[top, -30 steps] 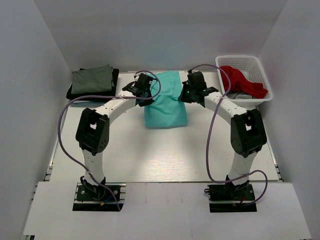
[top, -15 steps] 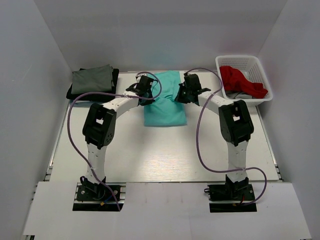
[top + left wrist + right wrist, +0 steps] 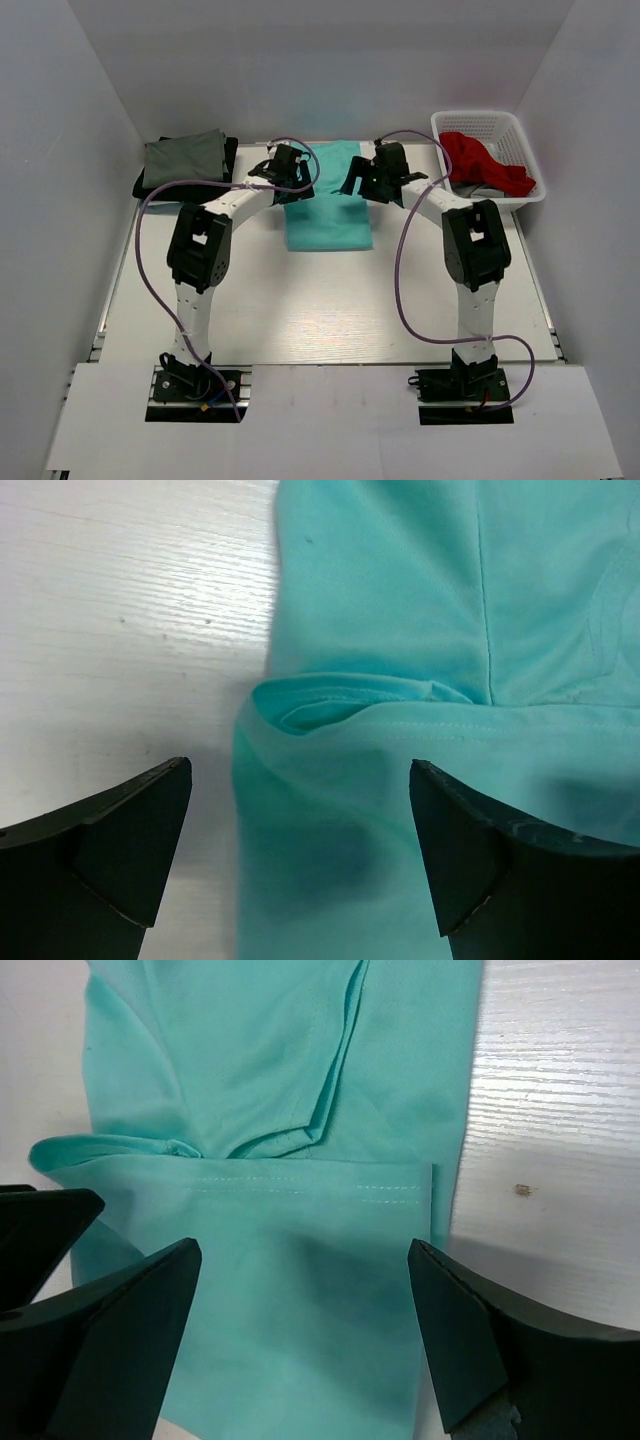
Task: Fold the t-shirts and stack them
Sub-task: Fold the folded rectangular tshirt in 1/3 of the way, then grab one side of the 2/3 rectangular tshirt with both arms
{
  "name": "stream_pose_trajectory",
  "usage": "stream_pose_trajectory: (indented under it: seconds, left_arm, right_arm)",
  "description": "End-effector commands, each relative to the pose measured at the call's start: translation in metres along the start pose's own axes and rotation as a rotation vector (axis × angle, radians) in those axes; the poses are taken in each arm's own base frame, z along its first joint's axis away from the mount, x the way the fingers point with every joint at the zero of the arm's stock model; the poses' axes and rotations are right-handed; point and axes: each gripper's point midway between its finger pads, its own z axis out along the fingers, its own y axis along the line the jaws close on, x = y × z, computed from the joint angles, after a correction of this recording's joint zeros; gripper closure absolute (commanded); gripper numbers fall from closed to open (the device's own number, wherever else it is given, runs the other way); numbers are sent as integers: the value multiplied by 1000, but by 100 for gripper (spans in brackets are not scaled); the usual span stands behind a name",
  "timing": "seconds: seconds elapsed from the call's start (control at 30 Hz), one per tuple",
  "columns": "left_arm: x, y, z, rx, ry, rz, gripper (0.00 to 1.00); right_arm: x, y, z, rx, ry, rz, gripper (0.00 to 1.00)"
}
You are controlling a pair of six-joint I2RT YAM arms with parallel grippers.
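Overhead and wrist views, folding stage. I have the teal t-shirt point(image 3: 330, 205) lying flat at the far middle of the table point(image 3: 320, 310), already doubled into a narrow rectangle. Both wrist views show a stitched hem running across an upper layer.

The left gripper point(image 3: 300, 770) hangs over the shirt's left edge, the right gripper point(image 3: 305, 1250) over its right edge. Each claw is spread wide, with cloth beneath and nothing pinched.

I judge the fold as laid, with the shirt not yet stacked. The next move calls for both claws to close on matching corners of one edge, catching every layer. Then I either halve the shirt once more or carry it level to the pile. A loose tuck near the hem on each side may slip out if I pinch only the top layer.

Containers: the white lattice basket point(image 3: 530, 150) at the far right holds a crumpled red t-shirt point(image 3: 480, 158) over a grey garment point(image 3: 482, 190). At the far left, a folded grey-green t-shirt point(image 3: 185, 158) rests on a black t-shirt point(image 3: 150, 188).
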Motion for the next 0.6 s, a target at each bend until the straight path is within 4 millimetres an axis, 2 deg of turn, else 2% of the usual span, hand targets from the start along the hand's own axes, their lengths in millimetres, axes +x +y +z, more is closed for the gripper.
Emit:
stream_pose_trajectory:
  seconds: [0.0, 0.03, 0.07, 0.1, 0.13, 0.17, 0.27, 0.3, 0.33, 0.4, 0.43, 0.53, 0.57]
  left_arm:
    - [-37, -12, -55, 66, -87, 25, 0]
    - [-22, -6, -54, 59, -56, 34, 0]
    - [-22, -6, -66, 82, -56, 31, 0]
    - [-11, -7, -71, 90, -30, 44, 0]
    - [13, 0, -70, 90, 32, 34, 0]
    - [23, 3, -73, 101, 57, 37, 0]
    - [56, 11, -85, 147, 117, 28, 0]
    - [75, 20, -84, 137, 154, 25, 0]
    - [78, 19, -88, 151, 154, 14, 0]
    - [95, 22, -87, 148, 192, 17, 0]
    - [96, 21, -88, 156, 197, 17, 0]
    - [107, 24, -86, 158, 220, 19, 12]
    - [110, 25, -85, 157, 221, 19, 21]
  right_arm:
    - [-11, 18, -35, -56, -49, -20, 10]
    - [-8, 24, -44, -81, -45, -17, 10]
    - [-7, 27, -53, -89, -49, -10, 10]
    - [23, 10, -52, -55, 12, 10, 10]
    - [24, 12, -61, -61, 6, 16, 10]
    - [31, 9, -64, -53, 19, 28, 10]
    - [72, -8, -78, -29, 85, 75, 10]
    - [74, -9, -82, -30, 85, 82, 10]
    - [83, -12, -84, -26, 103, 82, 10]
    - [96, -15, -86, -22, 133, 89, 10]
    - [101, -17, -87, -19, 142, 91, 10]
    - [110, -21, -87, -18, 155, 102, 10]
    - [114, -23, -87, -17, 164, 111, 10]
